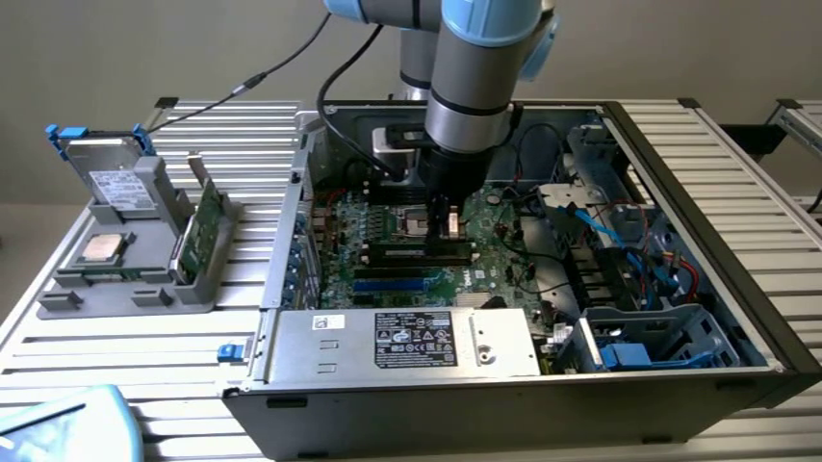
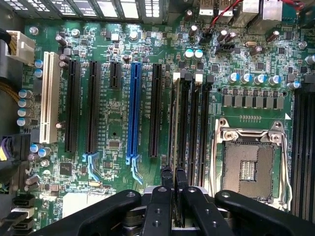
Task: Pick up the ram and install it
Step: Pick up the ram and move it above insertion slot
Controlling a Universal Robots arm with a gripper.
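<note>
Looking from the exterior view, the gripper (image 1: 449, 231) hangs low inside the open computer case (image 1: 719, 207), pinching the ram (image 1: 451, 223), which stands on edge just over the black memory slots (image 1: 411, 252) of the motherboard (image 1: 385, 217) (only a pale patch of it shows between the fingers). From the wrist view, the gripper (image 2: 173, 173) holds the ram (image 2: 173, 157) edge-on, the thin stick lined up along the memory slots (image 2: 202, 128), beside the CPU socket (image 2: 248, 164) and well apart from the blue slot (image 2: 134, 113). Whether it touches a slot I cannot tell.
</note>
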